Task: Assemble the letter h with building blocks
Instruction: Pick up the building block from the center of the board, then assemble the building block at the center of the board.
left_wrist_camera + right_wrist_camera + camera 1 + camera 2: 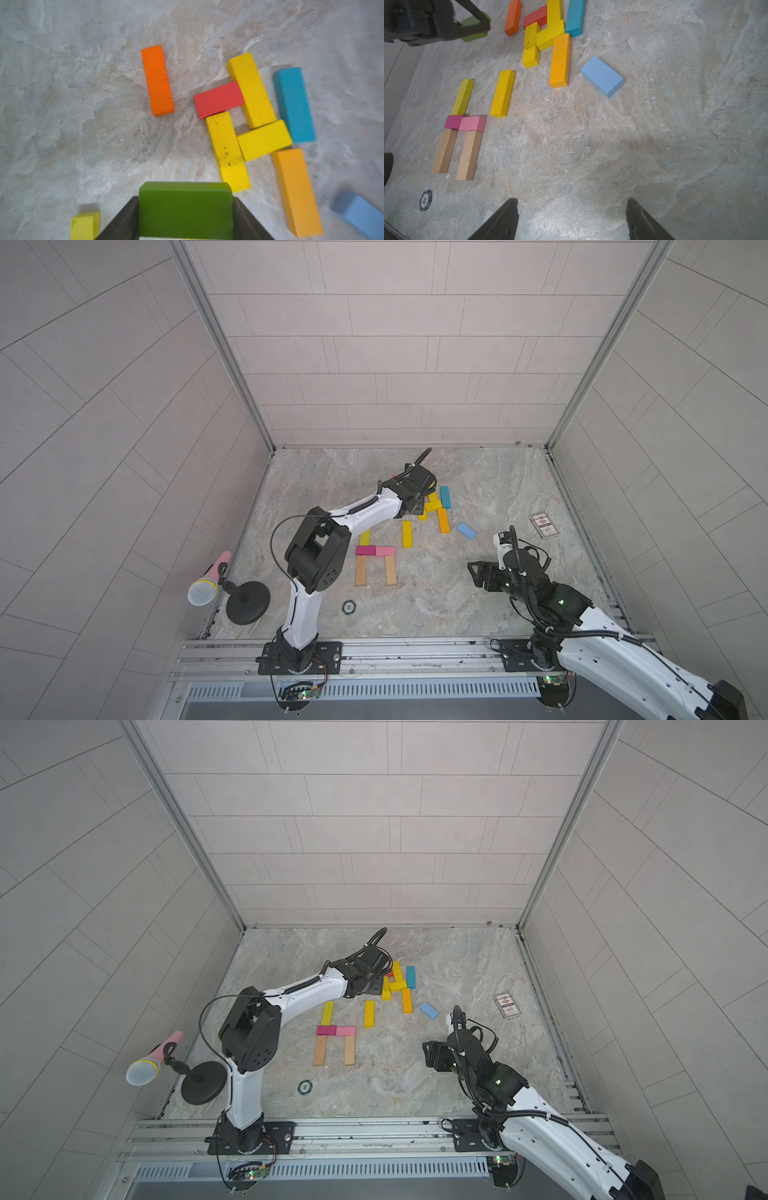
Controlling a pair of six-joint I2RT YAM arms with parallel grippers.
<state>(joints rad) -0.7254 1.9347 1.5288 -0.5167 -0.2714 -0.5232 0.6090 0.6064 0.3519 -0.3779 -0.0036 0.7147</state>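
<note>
Gripping the green block (185, 209) by its sides, our left jaws are closed around it. Ahead of those jaws we see an orange block (158, 80) lying alone, and, off to the side nearer our right jaws, a close cluster: a red block (218, 99), three yellow blocks (252, 91) (227, 151) (265, 140), a teal block (294, 105) and an amber bar (297, 191). Our right jaws stand wide apart with nothing between them, above the tabletop (654, 145). Ahead of them a blue block (602, 75) lies by itself. Farther off, between them and the left arm (316, 549), sits the part-built letter: two wood bars (445, 151) (469, 155) side by side, a magenta block (453, 122) and a pink block (473, 123) touching across their far ends, and a lime bar (463, 96) running on from the magenta one.
</note>
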